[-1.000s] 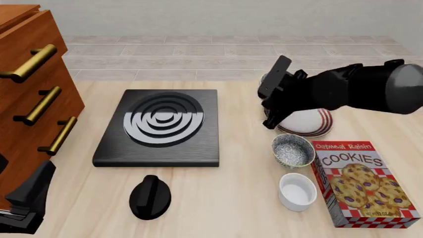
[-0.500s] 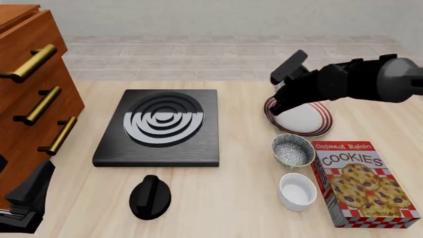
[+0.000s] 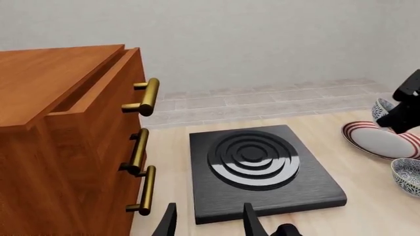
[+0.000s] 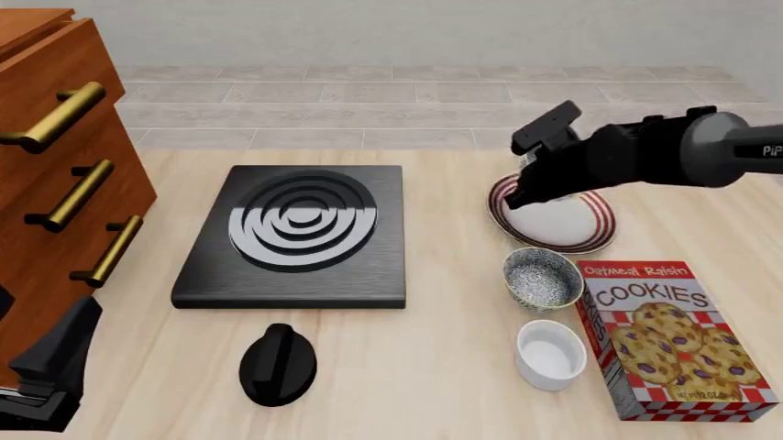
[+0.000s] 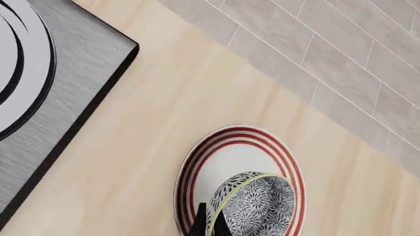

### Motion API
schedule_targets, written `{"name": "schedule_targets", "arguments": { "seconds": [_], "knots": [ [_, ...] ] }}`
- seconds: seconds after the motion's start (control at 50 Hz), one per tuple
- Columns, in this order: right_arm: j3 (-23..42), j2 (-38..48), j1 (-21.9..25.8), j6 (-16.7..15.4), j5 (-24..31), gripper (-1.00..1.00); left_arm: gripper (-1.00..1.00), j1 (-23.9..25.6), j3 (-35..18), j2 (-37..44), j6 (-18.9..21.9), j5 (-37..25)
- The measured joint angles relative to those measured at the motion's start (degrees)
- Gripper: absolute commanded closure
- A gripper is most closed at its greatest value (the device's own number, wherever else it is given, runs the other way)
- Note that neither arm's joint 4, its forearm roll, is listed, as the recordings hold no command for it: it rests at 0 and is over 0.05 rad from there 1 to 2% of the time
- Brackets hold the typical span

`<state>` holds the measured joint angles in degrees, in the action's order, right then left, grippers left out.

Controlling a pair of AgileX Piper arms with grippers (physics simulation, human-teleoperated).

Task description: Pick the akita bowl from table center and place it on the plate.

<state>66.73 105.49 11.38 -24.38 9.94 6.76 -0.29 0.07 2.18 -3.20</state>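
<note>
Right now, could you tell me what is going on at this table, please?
The right gripper holds a dark speckled bowl with a pale rim by its rim, above the round white plate with red-brown stripes; whether the bowl touches the plate is unclear. A similar speckled bowl sits on the table beside a cookie box. The left gripper is open, idle near the black square stove plate.

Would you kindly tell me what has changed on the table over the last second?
The right claw, shut on the akita bowl, swung back and right over the plate, uncovering more of it. The second bowl, ramekin, cookie box, stove plate and left claw stayed put.
</note>
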Motion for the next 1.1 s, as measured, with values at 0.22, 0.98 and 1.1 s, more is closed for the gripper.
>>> {"name": "schedule_targets", "arguments": {
  "seconds": [0.22,0.98,1.1],
  "knots": [
    [1.9,2.8,-1.6,0.8,0.3,1.00,-1.00,0.0,0.0,0.0,0.0,0.0],
    [7.4,11.6,-5.1,4.8,1.0,1.00,-1.00,0.0,-0.2,0.0,0.0,-0.3],
    [7.4,12.4,-5.0,4.9,0.4,1.00,-1.00,0.0,-0.1,0.0,0.0,-0.2]
  ]
}}
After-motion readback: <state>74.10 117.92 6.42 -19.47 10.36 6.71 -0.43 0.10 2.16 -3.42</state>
